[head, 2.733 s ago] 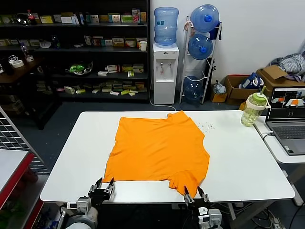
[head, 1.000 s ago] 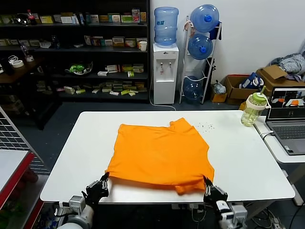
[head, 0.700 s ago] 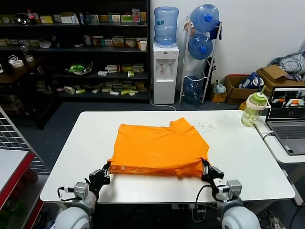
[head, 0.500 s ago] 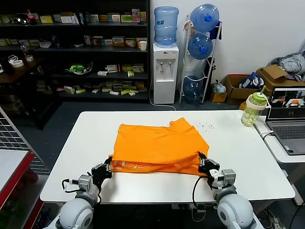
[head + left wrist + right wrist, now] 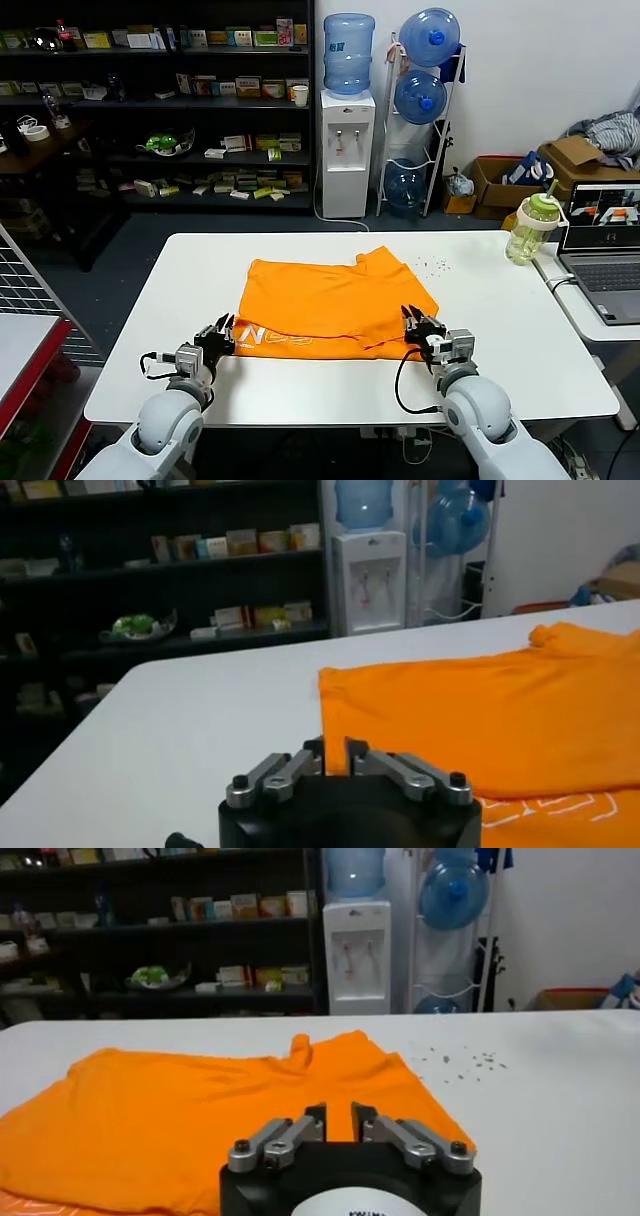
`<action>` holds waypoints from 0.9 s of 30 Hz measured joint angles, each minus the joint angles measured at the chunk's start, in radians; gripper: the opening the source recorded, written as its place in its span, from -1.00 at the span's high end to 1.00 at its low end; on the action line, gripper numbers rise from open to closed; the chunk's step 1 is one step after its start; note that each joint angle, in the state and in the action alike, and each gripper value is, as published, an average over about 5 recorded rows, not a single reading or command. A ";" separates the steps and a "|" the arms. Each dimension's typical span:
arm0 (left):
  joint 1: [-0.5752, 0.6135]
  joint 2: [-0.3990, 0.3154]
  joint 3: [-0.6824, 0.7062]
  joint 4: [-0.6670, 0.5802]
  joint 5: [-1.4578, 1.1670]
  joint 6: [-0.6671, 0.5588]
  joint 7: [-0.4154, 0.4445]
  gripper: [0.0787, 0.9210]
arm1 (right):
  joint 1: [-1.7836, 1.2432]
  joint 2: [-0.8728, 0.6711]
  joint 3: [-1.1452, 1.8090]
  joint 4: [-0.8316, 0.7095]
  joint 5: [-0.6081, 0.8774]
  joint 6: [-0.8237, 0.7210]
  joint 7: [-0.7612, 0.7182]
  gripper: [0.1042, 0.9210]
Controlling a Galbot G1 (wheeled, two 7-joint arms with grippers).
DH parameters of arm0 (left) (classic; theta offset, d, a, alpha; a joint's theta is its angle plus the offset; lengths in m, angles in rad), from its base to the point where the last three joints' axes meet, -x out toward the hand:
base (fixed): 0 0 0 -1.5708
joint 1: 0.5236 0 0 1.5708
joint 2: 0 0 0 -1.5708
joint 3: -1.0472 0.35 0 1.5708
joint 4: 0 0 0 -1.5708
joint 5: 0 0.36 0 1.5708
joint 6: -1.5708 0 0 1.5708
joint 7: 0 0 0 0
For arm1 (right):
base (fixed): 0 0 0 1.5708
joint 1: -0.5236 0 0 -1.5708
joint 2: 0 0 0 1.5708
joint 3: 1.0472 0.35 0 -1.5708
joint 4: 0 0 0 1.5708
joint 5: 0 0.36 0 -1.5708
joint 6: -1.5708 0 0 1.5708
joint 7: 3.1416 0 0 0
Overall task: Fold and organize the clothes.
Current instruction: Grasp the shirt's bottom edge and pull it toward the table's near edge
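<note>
The orange T-shirt (image 5: 330,295) lies on the white table (image 5: 500,300), its near hem folded over toward the far side. White lettering (image 5: 270,338) shows on the folded flap. My left gripper (image 5: 222,333) rests at the flap's left corner. In the left wrist view its fingers (image 5: 335,748) stand slightly parted, with the edge of the shirt (image 5: 480,720) lying in the gap. My right gripper (image 5: 415,322) sits at the flap's right corner. Seen from the right wrist, that gripper (image 5: 338,1113) is open just above the shirt (image 5: 180,1118).
A green-lidded bottle (image 5: 530,232) stands at the table's far right corner. A laptop (image 5: 605,262) sits on a side table to the right. Small crumbs (image 5: 436,265) lie beyond the shirt. A water dispenser (image 5: 347,150) and shelves stand behind the table.
Both grippers carried the near hem away from the table edge and over the shirt, so the lettering now faces up. Their jaws, shut on the hem before, have parted.
</note>
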 measured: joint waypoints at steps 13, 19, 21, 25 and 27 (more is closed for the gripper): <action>0.134 -0.001 -0.061 -0.077 -0.014 0.018 0.015 -0.52 | -0.139 -0.058 0.096 0.000 -0.033 0.041 -0.106 -0.71; 0.164 -0.027 -0.076 -0.081 -0.032 0.019 0.029 -0.75 | -0.170 -0.058 0.116 -0.018 -0.021 0.039 -0.141 -0.76; 0.166 -0.034 -0.078 -0.079 -0.039 0.020 0.034 -0.76 | -0.174 -0.056 0.118 -0.024 -0.016 0.036 -0.147 -0.76; 0.164 -0.047 -0.087 -0.068 -0.058 0.022 0.041 -0.77 | -0.176 -0.050 0.120 -0.036 -0.011 0.031 -0.155 -0.76; 0.160 -0.053 -0.090 -0.059 -0.069 0.023 0.044 -0.77 | -0.176 -0.045 0.120 -0.039 -0.011 0.028 -0.156 -0.74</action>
